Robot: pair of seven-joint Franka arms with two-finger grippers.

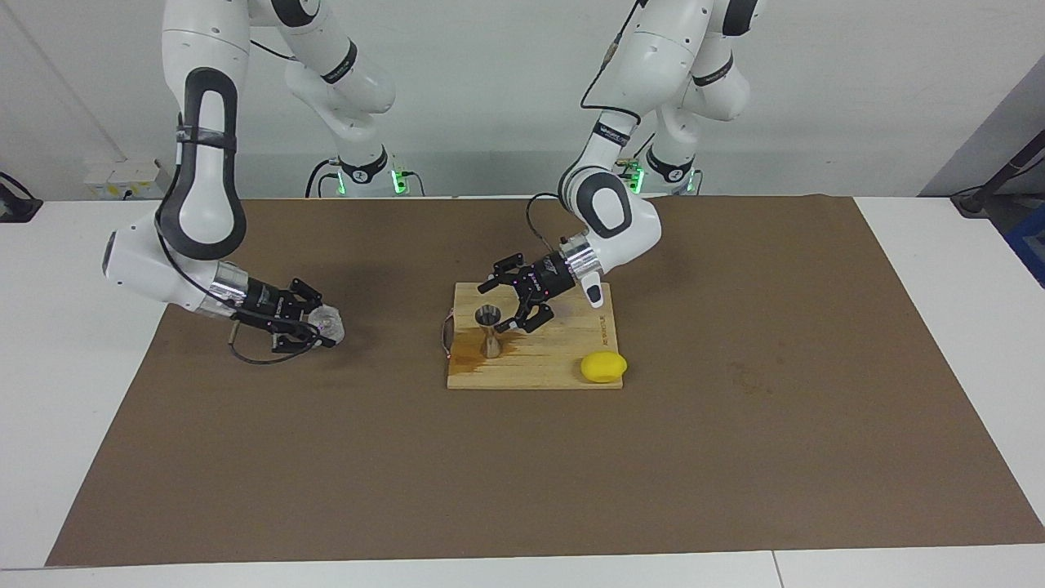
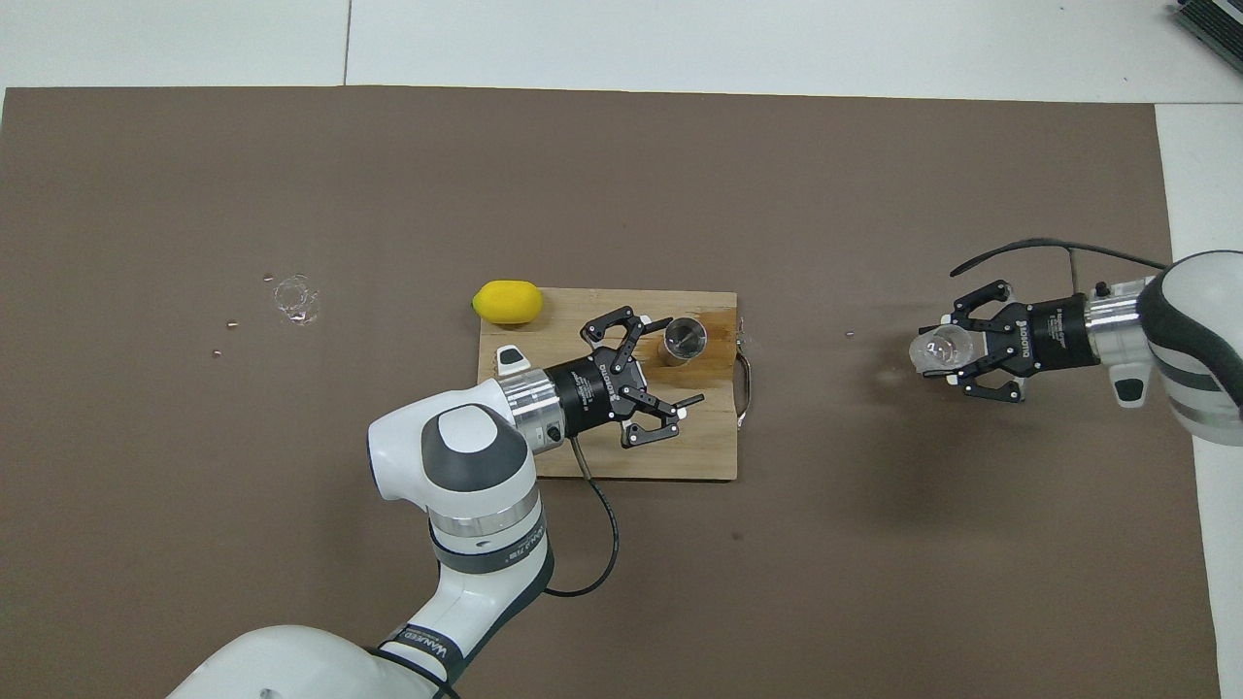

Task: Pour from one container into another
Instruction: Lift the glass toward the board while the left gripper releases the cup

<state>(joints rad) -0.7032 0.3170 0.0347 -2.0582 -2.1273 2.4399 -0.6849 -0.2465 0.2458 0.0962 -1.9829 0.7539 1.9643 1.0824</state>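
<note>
The right gripper (image 1: 320,327) holds the glass tumbler (image 1: 329,323) in its fingers, seemingly just above the brown surface (image 1: 326,457) toward the right arm's end. The steel jigger (image 1: 490,331) stands upright on the wooden board (image 1: 531,371) (a lemon (image 1: 603,367) shares it). The left gripper (image 1: 513,304) hovers just beside the jigger, fingers spread wide.

The right pincer's (image 1: 314,322) fingers cover part of the glass tumbler (image 1: 329,323); its contents cannot be made out. Picture edges cut off both arms' upper links, and the surface's (image 2: 874,582) lower corners in the overhead view.
</note>
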